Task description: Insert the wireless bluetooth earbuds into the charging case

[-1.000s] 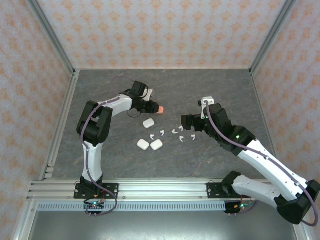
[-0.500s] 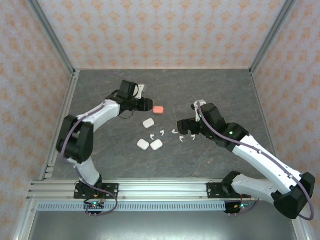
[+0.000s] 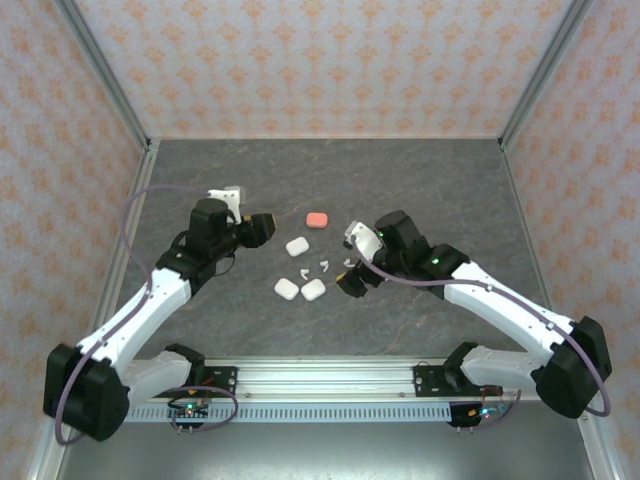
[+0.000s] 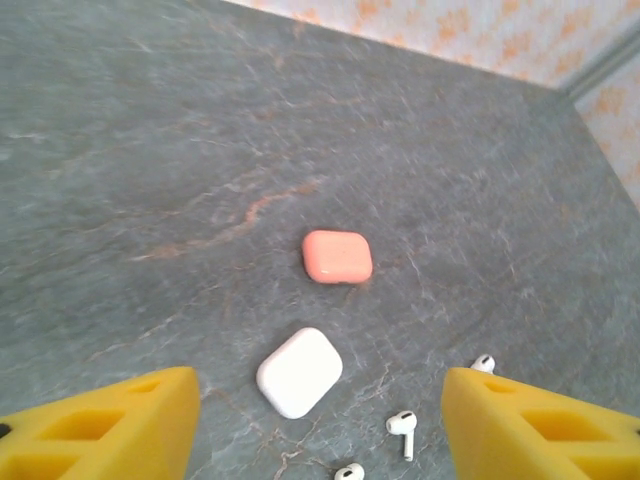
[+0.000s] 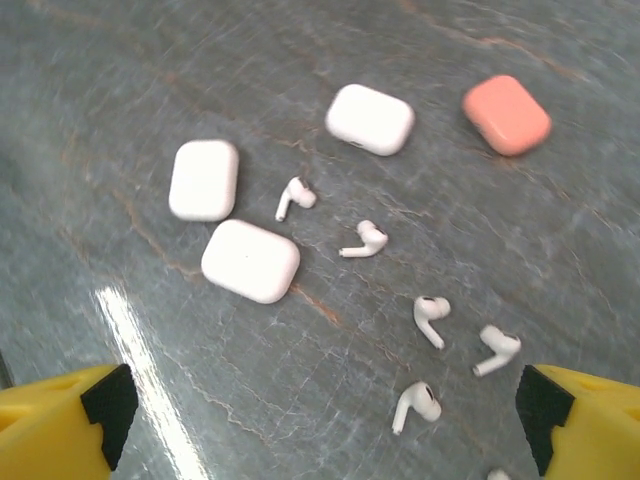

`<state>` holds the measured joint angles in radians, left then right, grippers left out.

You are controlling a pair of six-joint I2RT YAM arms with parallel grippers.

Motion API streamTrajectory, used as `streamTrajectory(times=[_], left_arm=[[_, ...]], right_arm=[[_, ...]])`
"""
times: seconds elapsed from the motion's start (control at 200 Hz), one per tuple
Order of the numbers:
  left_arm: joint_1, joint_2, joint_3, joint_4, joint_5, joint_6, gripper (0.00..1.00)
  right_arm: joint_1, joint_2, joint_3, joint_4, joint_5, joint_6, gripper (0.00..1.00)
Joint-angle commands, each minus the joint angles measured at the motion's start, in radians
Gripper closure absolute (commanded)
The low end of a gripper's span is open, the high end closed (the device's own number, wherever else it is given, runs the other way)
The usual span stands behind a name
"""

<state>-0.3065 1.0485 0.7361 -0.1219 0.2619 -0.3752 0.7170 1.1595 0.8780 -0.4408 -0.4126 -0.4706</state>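
My left gripper (image 4: 320,430) and right gripper (image 5: 320,410) both gape, released. Tiny white stemmed plastic earbuds (image 5: 365,240) lie loose mid-way between the grey marbled table (image 5: 100,80) edges, beside 3 white rounded plastic cases (image 5: 250,260) and 1 coral rounded case (image 5: 506,114).

Dark grey, veined stone-look surface (image 3: 430,180), enclosed on three sides by pale walls (image 3: 320,60) printed with orange motifs; grey metal posts (image 3: 105,75) mark the far corners, and a ribbed aluminium rail (image 3: 320,378) spans the near edge.
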Motion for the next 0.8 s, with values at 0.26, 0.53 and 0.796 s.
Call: streamTrajectory(times=[0.26, 0.53, 0.796], left_arm=[[0.004, -0.248, -0.118, -0.174, -0.287, -0.037, 0.27], [0.004, -0.339, -0.166, -0.217, -0.357, -0.034, 0.20], [0.004, -0.369, -0.181, -0.226, -0.390, -0.036, 0.16]], right_arm=[[0.105, 0.290, 0.074, 0.077, 0.053, -0.410, 0.01], [0.140, 0.468, 0.150, 0.090, 0.106, -0.495, 0.06], [0.168, 0.607, 0.227, 0.067, 0.135, -0.538, 0.18]])
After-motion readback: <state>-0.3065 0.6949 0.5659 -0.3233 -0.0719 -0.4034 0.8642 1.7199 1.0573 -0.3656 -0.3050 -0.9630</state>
